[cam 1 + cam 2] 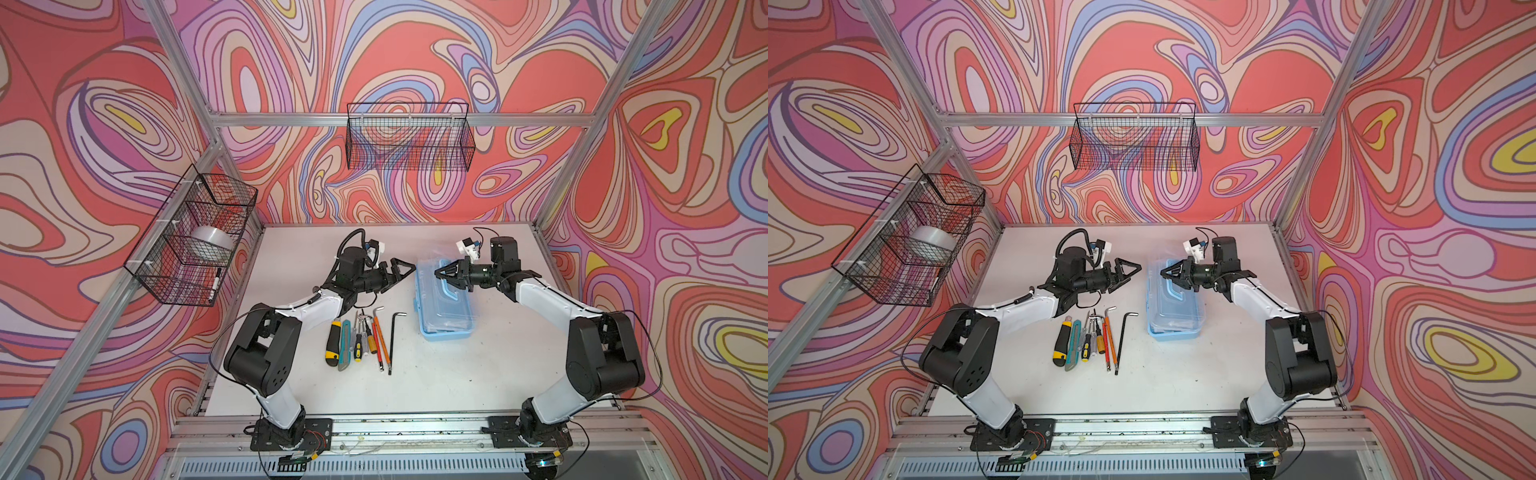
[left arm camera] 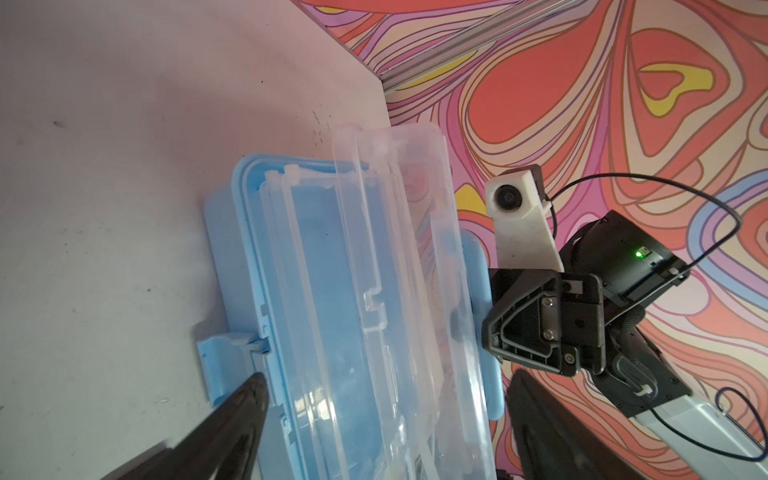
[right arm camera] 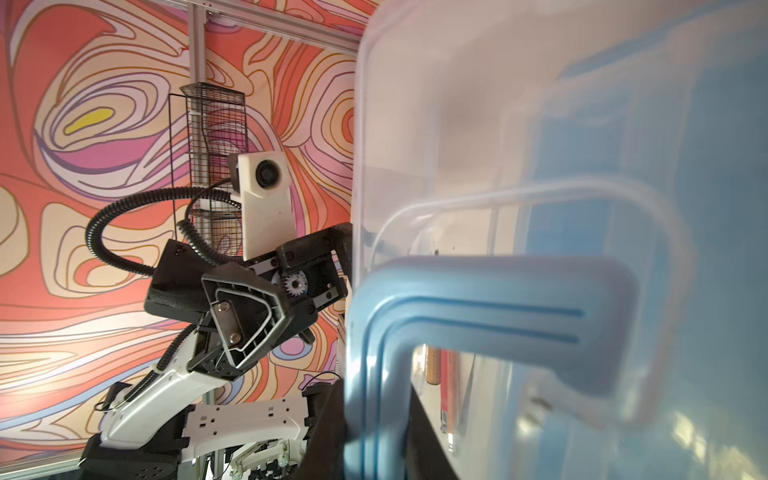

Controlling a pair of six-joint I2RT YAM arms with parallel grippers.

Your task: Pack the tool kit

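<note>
The tool kit (image 1: 446,309) (image 1: 1173,316) is a light-blue case on the white table, right of centre in both top views. Its clear lid (image 2: 399,232) stands partly raised off the base. My right gripper (image 1: 439,273) (image 3: 374,428) is shut on the lid's blue handle (image 3: 478,307). My left gripper (image 1: 411,268) (image 2: 386,374) is open just left of the case, with one finger beside the blue latch (image 2: 222,365). Two utility knives (image 1: 337,343), small screwdrivers (image 1: 360,336) and L-shaped hex keys (image 1: 395,338) lie in a row in front of the left arm.
A black wire basket (image 1: 409,137) hangs on the back wall. Another wire basket (image 1: 191,241) on the left frame holds a roll of tape (image 1: 210,243) and a marker. The case sits just right of the table's centre.
</note>
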